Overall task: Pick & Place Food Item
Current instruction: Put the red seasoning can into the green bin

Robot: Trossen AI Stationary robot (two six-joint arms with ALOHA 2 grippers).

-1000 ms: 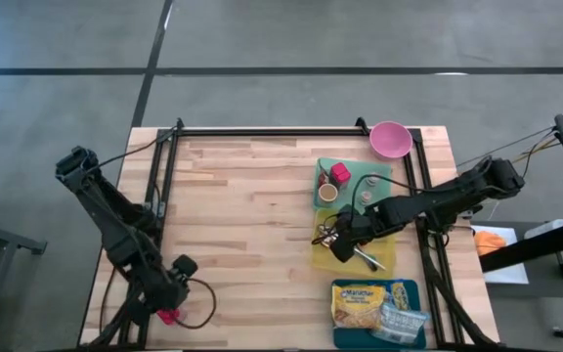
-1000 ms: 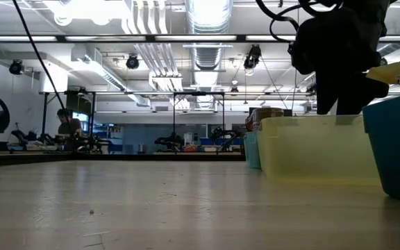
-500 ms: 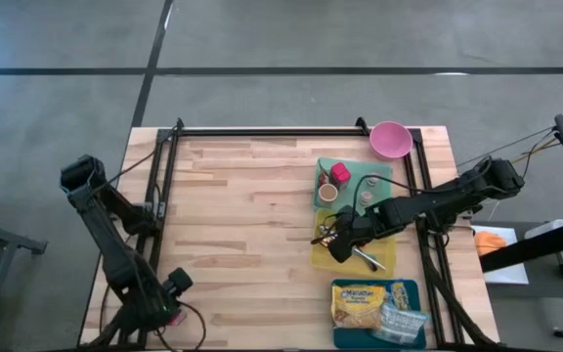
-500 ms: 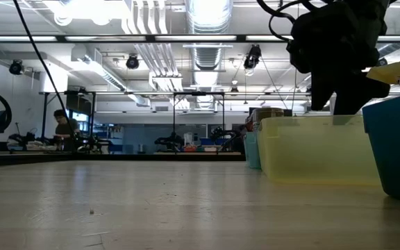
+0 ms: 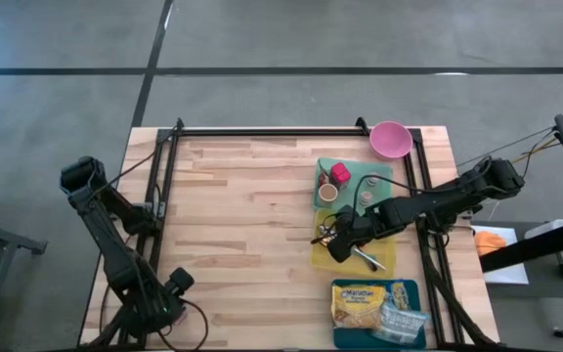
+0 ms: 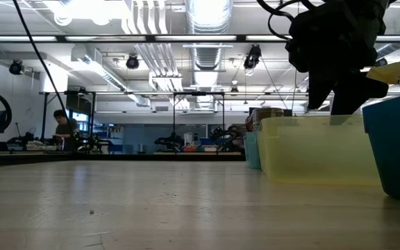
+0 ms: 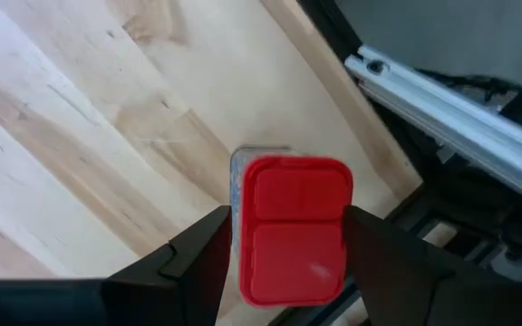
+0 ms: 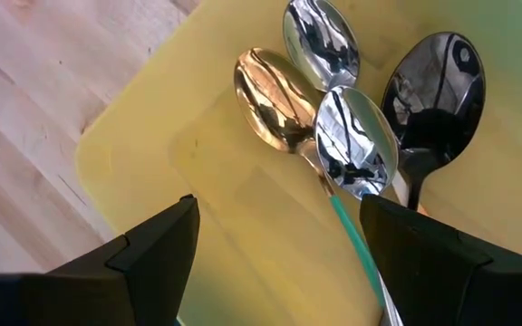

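left claw [image 7: 284,249] pinching a red-lidded food container [image 7: 295,231] over the table's [image 5: 242,215] near-left corner; right claw [image 8: 275,240] spread above yellow bin [image 8: 152,154]

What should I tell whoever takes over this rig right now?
Left gripper: shut on a red-lidded container, low at the table's near-left corner.
Right gripper: open, empty, hovering over the spoons in the yellow bin.
Noodle packs sit in the blue bin.
Done: red-lidded container picked.
Left: place it; destination not evident.
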